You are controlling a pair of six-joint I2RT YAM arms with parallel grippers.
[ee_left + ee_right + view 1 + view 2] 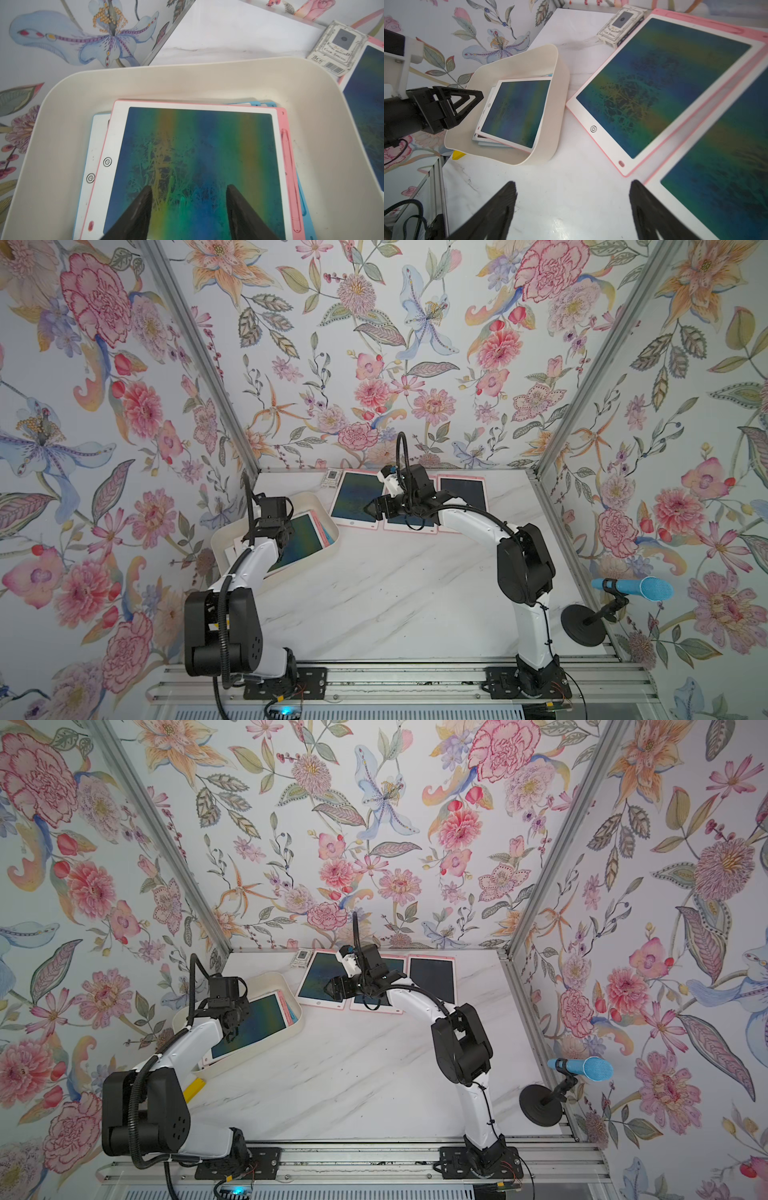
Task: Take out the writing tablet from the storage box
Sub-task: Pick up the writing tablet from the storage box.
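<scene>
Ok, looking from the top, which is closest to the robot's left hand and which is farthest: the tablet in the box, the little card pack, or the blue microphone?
From the left hand, in a top view:
1. Tablet in the storage box: just under the hand.
2. Card pack: at the table's back edge, past the box.
3. Blue microphone: far off, right side.

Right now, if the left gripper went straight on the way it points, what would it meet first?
Probably the screen of the top writing tablet in the storage box, just ahead of the left gripper.
</scene>
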